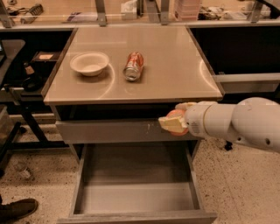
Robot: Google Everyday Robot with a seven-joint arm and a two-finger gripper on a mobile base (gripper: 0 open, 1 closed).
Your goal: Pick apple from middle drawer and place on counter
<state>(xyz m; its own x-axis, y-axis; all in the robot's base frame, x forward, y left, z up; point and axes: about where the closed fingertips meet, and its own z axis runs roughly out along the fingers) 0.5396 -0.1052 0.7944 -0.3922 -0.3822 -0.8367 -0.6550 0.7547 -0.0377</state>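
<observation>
Apple sits clamped in your end effector, held clear of the open drawer below so you can raise it onto the tabletop just above.

gripper: just right of the middle of the frame, closed around the apple; its far finger is mostly hidden.
apple: mostly covered by a pale finger; only red-orange edges peek out.
arm: cut off by the right edge.
middle drawer: front cut off by the bottom edge.
shoe: lower left corner, cut off.
bench: the top edge cuts it; its clutter is too blurry to name.
</observation>
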